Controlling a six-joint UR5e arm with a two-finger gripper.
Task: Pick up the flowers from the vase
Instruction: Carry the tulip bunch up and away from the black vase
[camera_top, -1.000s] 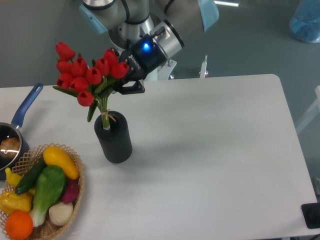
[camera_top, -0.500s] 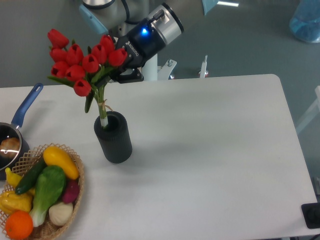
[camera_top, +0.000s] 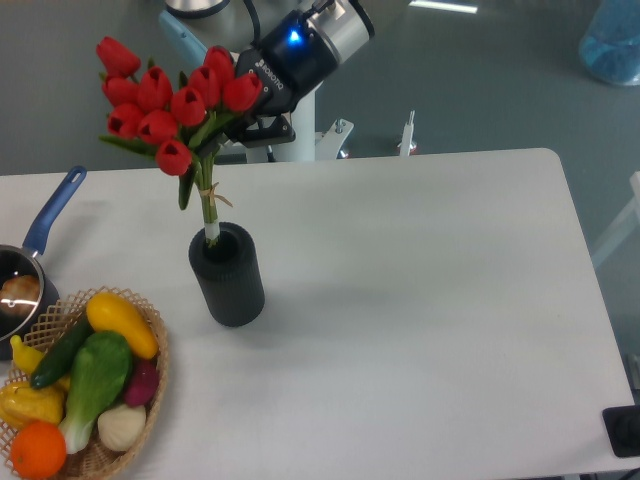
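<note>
Tulips (camera_top: 170, 110), perhaps ten, gripped by one hand (camera_top: 245, 125); stems barely inside one vase (camera_top: 228, 275).

The vase (camera_top: 227, 275) looks matt and dark, with no shine on its sides. The flowers (camera_top: 172, 105) have smooth red heads with a faint plastic-like sheen and green stems. The counter (camera_top: 420, 300) is a smooth, pale, matt sheet. The claw (camera_top: 250, 125) is black plastic below a brushed silver metal collar. The basket (camera_top: 135, 420) is rough woven wicker, and the saucepan (camera_top: 25, 275) shows glossy metal inside and a smooth blue handle.
</note>
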